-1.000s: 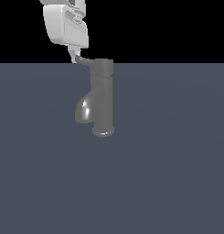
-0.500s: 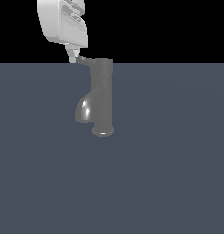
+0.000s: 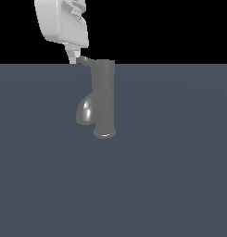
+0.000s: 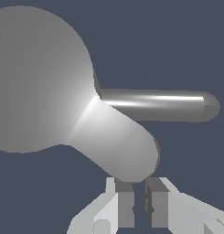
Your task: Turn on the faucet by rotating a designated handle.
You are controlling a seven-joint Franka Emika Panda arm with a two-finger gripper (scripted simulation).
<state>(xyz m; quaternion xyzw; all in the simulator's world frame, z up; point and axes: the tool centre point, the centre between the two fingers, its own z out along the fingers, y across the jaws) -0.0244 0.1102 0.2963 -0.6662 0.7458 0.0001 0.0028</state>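
1. The dull grey metal faucet (image 3: 104, 99) stands upright on the flat slate-blue surface (image 3: 170, 176), well clear of its edges.
2. The thin grey lever handle (image 3: 85, 60) juts from the cap toward the exterior view's left.
3. The white two-fingered gripper (image 3: 74, 58) hangs at the handle's tip, fingers (image 4: 126, 206) nearly together, a narrow gap showing; contact seems likely but unclear.

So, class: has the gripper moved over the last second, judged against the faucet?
Yes. The gripper has drifted toward the exterior view's left, relative to the faucet, which stayed put.
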